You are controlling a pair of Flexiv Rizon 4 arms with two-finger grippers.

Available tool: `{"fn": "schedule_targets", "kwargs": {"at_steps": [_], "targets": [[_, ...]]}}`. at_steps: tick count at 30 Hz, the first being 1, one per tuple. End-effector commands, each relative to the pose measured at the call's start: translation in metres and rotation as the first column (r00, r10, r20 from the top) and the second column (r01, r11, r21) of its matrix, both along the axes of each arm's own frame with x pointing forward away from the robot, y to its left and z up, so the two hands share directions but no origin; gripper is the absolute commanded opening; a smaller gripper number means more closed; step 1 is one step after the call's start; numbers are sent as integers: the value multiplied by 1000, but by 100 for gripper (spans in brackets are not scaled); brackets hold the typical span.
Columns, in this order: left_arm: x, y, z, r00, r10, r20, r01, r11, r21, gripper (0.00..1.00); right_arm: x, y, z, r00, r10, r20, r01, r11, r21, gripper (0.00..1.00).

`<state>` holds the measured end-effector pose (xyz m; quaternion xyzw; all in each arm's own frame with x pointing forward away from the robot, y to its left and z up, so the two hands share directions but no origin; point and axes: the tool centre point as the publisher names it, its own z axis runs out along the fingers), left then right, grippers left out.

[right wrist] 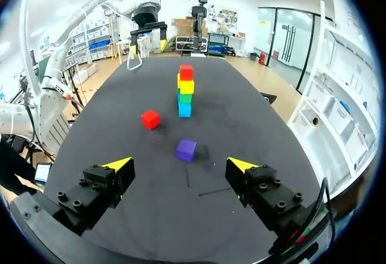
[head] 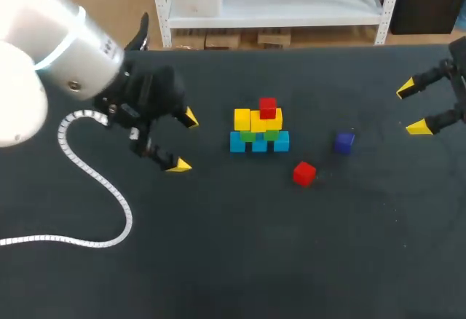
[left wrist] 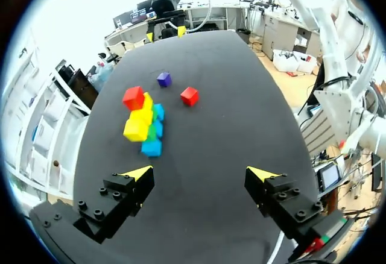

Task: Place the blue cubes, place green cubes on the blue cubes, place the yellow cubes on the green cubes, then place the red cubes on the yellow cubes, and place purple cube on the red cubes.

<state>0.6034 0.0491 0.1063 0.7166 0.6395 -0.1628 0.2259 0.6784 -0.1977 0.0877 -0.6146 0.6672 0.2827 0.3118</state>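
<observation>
loose red cube (head: 304,173): nearest on the counter (head: 240,253), 4 o'clock of the stack, free all round.
left fingers (head: 178,164): apart, empty, 9 o'clock of the stack, well clear.
purple cube (head: 344,141): 3 o'clock of the stack; goes last, avoid it.
stack (head: 259,131): blue cubes (head: 238,142), green cubes (head: 248,136), yellow cubes (head: 242,119), one seated red cube (head: 267,107).
right fingers (head: 419,126): apart, empty, farthest, 2 o'clock.
step: probably second red. Descend vertically, grip flat faces, seat at 9 o'clock of seated red, release without nudging.
</observation>
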Motion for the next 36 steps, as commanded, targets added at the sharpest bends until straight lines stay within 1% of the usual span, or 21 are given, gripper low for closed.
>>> {"fn": "schedule_targets", "kwargs": {"at_steps": [1, 3, 4, 5, 6, 8, 9, 10, 11, 12, 15, 16, 19, 20, 22, 23, 24, 29, 30, 33, 36], "targets": [[3, 10, 7, 1000, -20, -5, 20, 1000, 0, 100, 0, 0, 0, 1000, 0, 1, 0, 1000, 1, 100], [4, 12, 7, 1000, -23, -8, 23, 1000, 2, 100, 0, 0, 0, 1000, 0, 1, 0, 1000, 1, 100], [4, 12, 7, 999, -31, -9, 31, 1000, -2, 100, -2, 1, 0, 1000, 22, 12, -22, 1000, 5, 100], [4, 12, 6, 999, -45, 4, 45, 999, -17, 100, -4, 2, 2, 998, 59, 30, -59, 998, 2, 100], [4, 12, 6, 999, -45, 4, 45, 999, -17, 100, -9, 4, 3, 991, 116, 60, -116, 993, -2, 100], [4, 12, 6, 999, -45, 4, 45, 999, -17, 100, -21, 11, 4, 968, 232, 93, -230, 973, -24, 100], [4, 12, 6, 999, -45, 4, 45, 999, -17, 100, -25, 13, 4, 958, 268, 103, -266, 963, -31, 100], [4, 12, 6, 999, -45, 4, 45, 999, -17, 100, -33, 19, 4, 930, 345, 127, -340, 938, -60, 100], [4, 12, 6, 999, -45, 4, 45, 999, -17, 100, -36, 21, 4, 917, 377, 135, -369, 926, -78, 100], [4, 12, 6, 999, -45, 4, 45, 999, -17, 100, -42, 26, 2, 887, 436, 150, -426, 900, -94, 100], [4, 12, 6, 999, -45, 4, 45, 999, -17, 100, -51, 35, -3, 823, 540, 179, -522, 842, -140, 100], [4, 12, 6, 999, -45, 4, 45, 999, -17, 100, -54, 40, -6, 784, 591, 190, -568, 807, -162, 100], [4, 12, 6, 999, -45, 4, 45, 999, -17, 100, -57, 51, -13, 721, 662, 206, -632, 749, -197, 100], [4, 12, 6, 999, -45, 4, 45, 999, -17, 100, -58, 57, -16, 692, 690, 211, -656, 723, -214, 100], [4, 12, 6, 999, -45, 4, 45, 999, -17, 100, -60, 66, -21, 650, 727, 221, -685, 686, -244, 100], [4, 12, 6, 999, -45, 4, 45, 999, -17, 100, -61, 70, -22, 635, 739, 225, -694, 674, -254, 100], [4, 12, 6, 999, -45, 4, 45, 999, -17, 100, -62, 77, -26, 607, 760, 231, -710, 649, -271, 100], [4, 12, 6, 999, -45, 4, 45, 999, -17, 100, -63, 106, -35, 534, 813, 232, -762, 582, -285, 100], [4, 12, 6, 999, -45, 4, 45, 999, -17, 100, -62, 111, -37, 514, 826, 234, -772, 563, -294, 100], [4, 12, 6, 999, -45, 4, 45, 999, -17, 100, -61, 122, -41, 462, 857, 227, -802, 513, -305, 100], [4, 12, 6, 999, -45, 4, 45, 999, -17, 100, -62, 130, -47, 416, 882, 221, -818, 469, -333, 100]]}}
